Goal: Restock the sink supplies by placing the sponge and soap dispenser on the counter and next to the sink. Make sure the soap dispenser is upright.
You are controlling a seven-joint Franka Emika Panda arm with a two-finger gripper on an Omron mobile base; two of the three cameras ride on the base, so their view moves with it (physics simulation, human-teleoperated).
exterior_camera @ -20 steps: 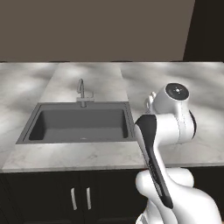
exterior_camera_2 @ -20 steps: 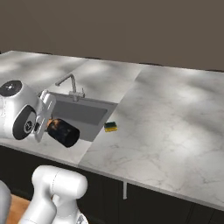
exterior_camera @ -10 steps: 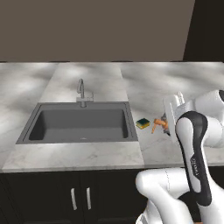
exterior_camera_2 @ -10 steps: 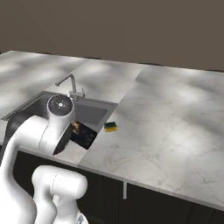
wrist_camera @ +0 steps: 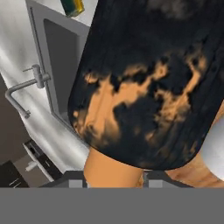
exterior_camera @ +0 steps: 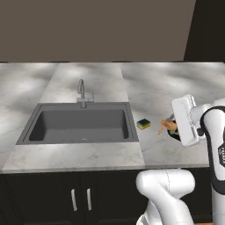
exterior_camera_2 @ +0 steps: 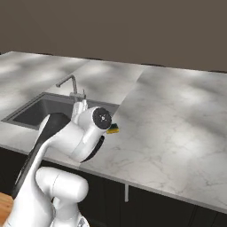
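Swung right since a second ago, the jaws clamp the soap dispenser (exterior_camera: 170, 128) over the bench (exterior_camera: 154, 88). Sponge (exterior_camera: 143, 124) already lies beside the sink (exterior_camera: 79, 125); the dispenser remains to be stood upright.

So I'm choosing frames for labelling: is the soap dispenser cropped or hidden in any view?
Hand view: soap dispenser sits so close it runs off the frame; left base view: the hand hides most of it, orange pump visible beside the sponge.
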